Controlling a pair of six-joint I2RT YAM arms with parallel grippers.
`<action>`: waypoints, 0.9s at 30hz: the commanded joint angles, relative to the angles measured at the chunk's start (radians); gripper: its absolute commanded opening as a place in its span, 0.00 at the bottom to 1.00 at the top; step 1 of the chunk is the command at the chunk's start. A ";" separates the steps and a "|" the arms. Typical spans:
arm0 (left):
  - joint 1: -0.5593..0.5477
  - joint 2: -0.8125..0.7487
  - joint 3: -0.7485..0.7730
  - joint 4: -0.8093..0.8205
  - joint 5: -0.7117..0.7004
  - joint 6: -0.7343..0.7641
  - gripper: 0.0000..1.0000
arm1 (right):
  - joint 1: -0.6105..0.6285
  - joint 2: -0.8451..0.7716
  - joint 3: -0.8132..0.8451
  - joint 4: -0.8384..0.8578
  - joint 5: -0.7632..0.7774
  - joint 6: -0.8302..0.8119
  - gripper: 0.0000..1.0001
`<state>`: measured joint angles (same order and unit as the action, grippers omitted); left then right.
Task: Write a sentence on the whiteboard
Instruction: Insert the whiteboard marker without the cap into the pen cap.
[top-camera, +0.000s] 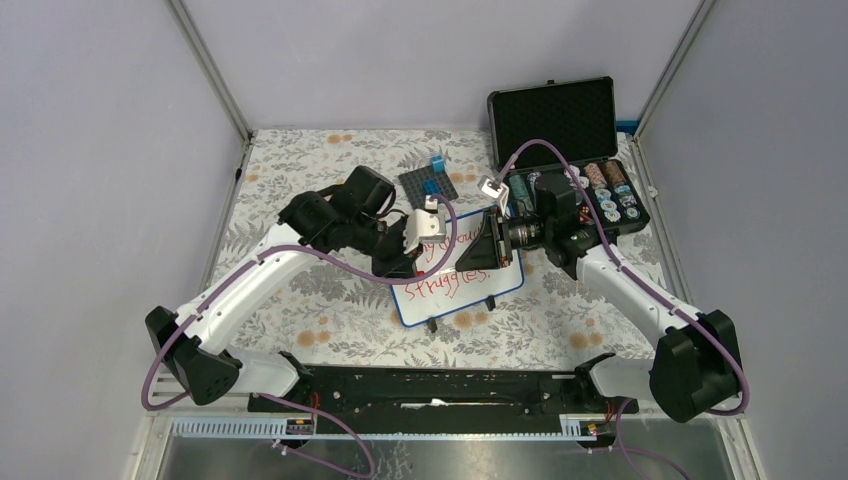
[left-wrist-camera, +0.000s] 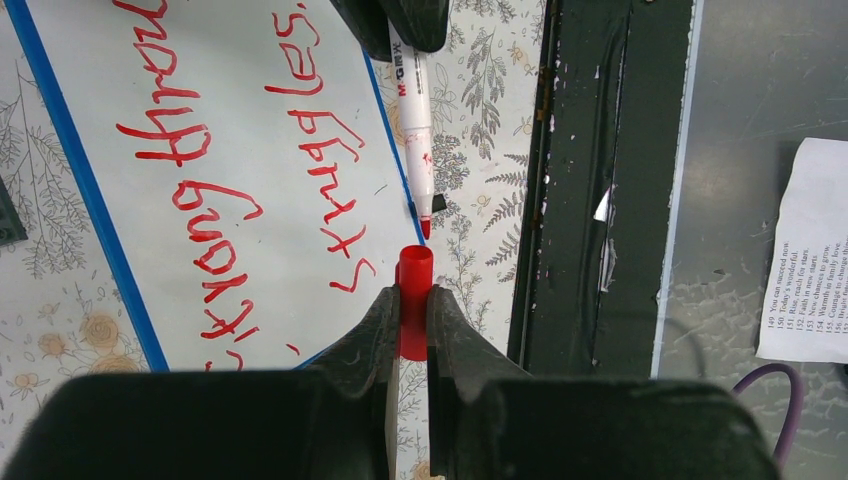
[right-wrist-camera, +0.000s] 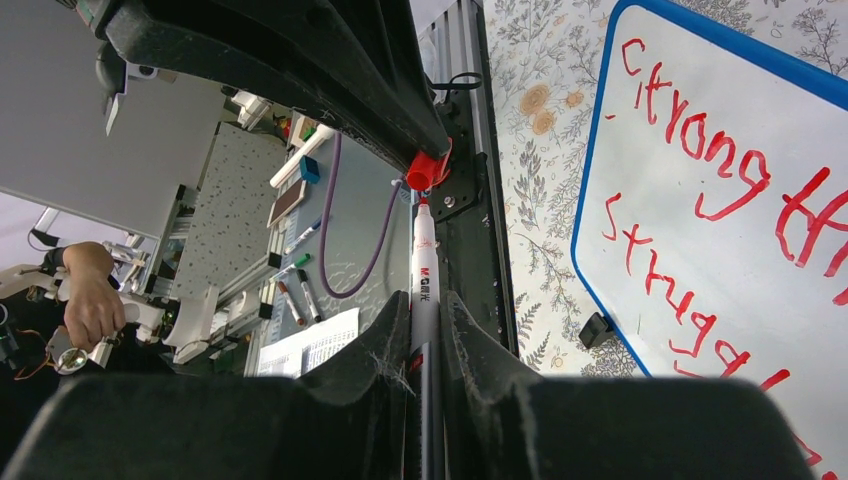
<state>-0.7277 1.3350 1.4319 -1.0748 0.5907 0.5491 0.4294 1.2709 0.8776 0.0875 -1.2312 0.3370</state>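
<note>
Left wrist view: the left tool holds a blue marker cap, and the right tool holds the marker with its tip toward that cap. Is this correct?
Not fully. The cap in the left tool is red, not blue, as the left wrist view shows. The rest stands: the right tool holds the marker with its tip toward that cap.

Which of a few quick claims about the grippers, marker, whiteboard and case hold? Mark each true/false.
1. The left gripper is shut on the small red plastic marker cap. True.
2. The white red-tipped marker in the right gripper is capped. False: it is uncapped.
3. The small blue-rimmed rectangular whiteboard is blank. False: it carries red handwriting.
4. The black foam-lined case at the far right stands open. True.
</note>
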 joint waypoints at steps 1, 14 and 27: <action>-0.005 -0.019 0.027 0.027 0.035 0.008 0.00 | 0.012 0.002 0.037 -0.003 -0.001 -0.018 0.00; -0.019 -0.022 -0.002 0.012 0.014 0.025 0.00 | 0.012 0.004 0.040 0.006 -0.003 -0.009 0.00; -0.026 -0.025 -0.025 0.013 -0.041 0.020 0.00 | 0.014 -0.007 0.025 0.018 -0.021 -0.001 0.00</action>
<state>-0.7490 1.3350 1.4113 -1.0798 0.5735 0.5549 0.4320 1.2762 0.8791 0.0883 -1.2320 0.3378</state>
